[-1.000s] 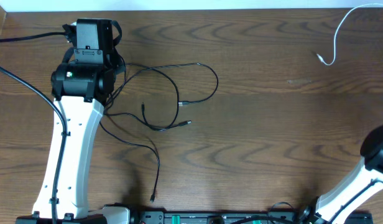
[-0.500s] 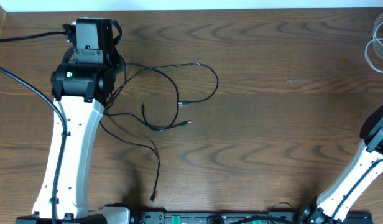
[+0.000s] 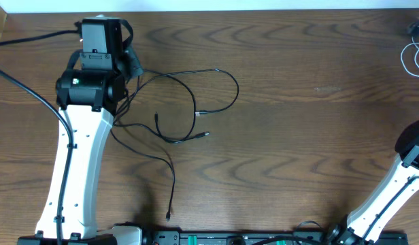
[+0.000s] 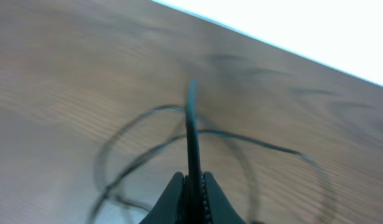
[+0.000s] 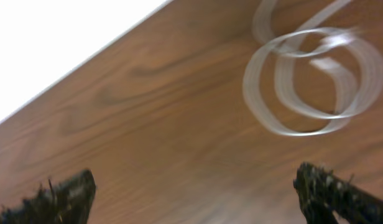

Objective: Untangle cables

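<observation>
Wood table point(image 3: 298, 136) — left hand point(image 4: 191, 186) clenched on black cable point(image 4: 193, 124), right hand point(image 5: 201, 196) wide open near white cable point(image 5: 309, 81).

Left of frame: a white-shelled robot arm point(image 3: 77, 163) with black joint housings point(image 3: 90, 85), a small green light point(image 3: 76, 81) and a thick black cable point(image 3: 22, 87). The right gripper point(image 5: 194, 198) has rough black fingers point(image 5: 331, 193).

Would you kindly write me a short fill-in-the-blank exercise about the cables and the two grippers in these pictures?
1. The held cable in the shut left gripper is ____ in colour.
2. The right gripper has its jaws ____.
3. The looped cable lying on the table ahead of the right gripper is ____ in colour.

Missing words: black; open; white.
</observation>
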Controlling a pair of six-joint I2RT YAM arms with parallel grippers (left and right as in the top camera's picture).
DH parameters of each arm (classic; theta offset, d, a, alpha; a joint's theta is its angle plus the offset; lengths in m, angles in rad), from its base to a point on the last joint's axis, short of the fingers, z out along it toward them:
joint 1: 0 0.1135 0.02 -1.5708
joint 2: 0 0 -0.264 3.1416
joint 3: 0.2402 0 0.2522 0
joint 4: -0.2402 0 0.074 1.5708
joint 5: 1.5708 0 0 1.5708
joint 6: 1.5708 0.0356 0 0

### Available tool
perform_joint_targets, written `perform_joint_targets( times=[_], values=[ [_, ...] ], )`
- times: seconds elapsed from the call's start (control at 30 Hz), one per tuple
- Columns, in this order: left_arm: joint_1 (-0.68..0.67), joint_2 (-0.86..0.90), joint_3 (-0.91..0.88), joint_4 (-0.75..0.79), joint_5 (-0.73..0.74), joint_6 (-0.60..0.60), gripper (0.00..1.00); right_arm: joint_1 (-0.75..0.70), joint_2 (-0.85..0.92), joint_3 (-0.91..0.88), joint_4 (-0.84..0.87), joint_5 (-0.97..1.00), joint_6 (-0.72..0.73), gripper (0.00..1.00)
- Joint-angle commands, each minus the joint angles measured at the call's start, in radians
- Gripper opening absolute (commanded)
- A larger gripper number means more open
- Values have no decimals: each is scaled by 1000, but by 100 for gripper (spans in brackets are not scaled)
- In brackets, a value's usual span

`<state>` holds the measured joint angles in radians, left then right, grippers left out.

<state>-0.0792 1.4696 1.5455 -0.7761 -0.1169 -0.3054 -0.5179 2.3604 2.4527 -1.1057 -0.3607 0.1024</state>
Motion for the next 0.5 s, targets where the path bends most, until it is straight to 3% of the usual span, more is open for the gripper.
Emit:
perform_joint_targets(
  times=[0.0,0.2,0.47],
  values=[
    [-8,-2,-3,67,299,95,8,36,-15,23,-77,-328,-60,99],
    [-50,-16,-3,233,543,95,8,111,-15,13,-188,-470,-171,99],
    [-174,-29,85,266,505,95,8,217,-16,14,-256,-470,-269,99]
  ],
)
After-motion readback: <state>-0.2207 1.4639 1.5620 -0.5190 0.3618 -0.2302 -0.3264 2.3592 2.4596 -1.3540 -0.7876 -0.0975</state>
